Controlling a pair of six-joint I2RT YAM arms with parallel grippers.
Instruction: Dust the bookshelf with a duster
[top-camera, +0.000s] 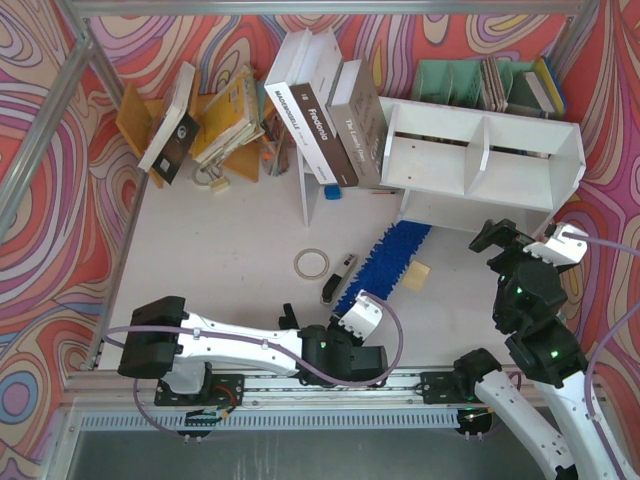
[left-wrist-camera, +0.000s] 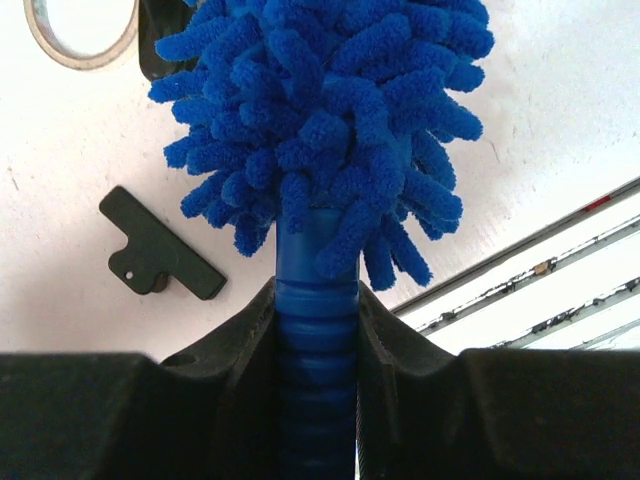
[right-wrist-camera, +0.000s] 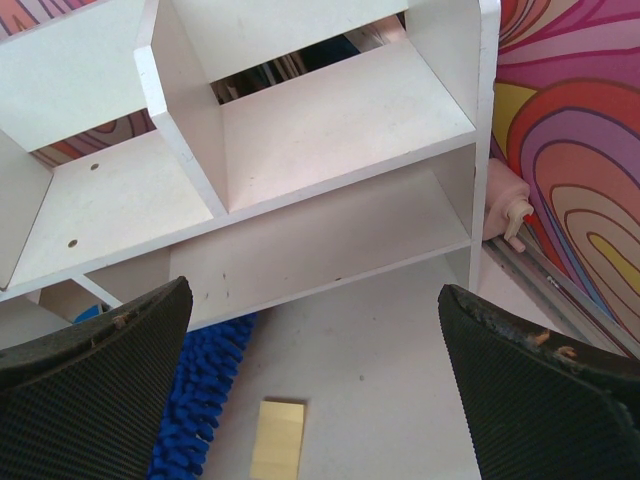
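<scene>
Left tool (left-wrist-camera: 316, 305) clamped on duster (left-wrist-camera: 325, 120) handle; right tool (right-wrist-camera: 315, 345) wide, empty. May snag fluffy head against near edge of bookshelf (top-camera: 520, 150), shoving it.

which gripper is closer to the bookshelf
Right. The right gripper hovers open just before the bookshelf, near its right end; the left gripper sits farther back, shut on the duster.

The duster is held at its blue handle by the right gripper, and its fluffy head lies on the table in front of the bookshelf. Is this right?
Wrong arm: the left gripper is shut on the blue handle of the duster, as the left wrist view shows; the right gripper is open and empty. The head does lie on the table before the bookshelf.
</scene>
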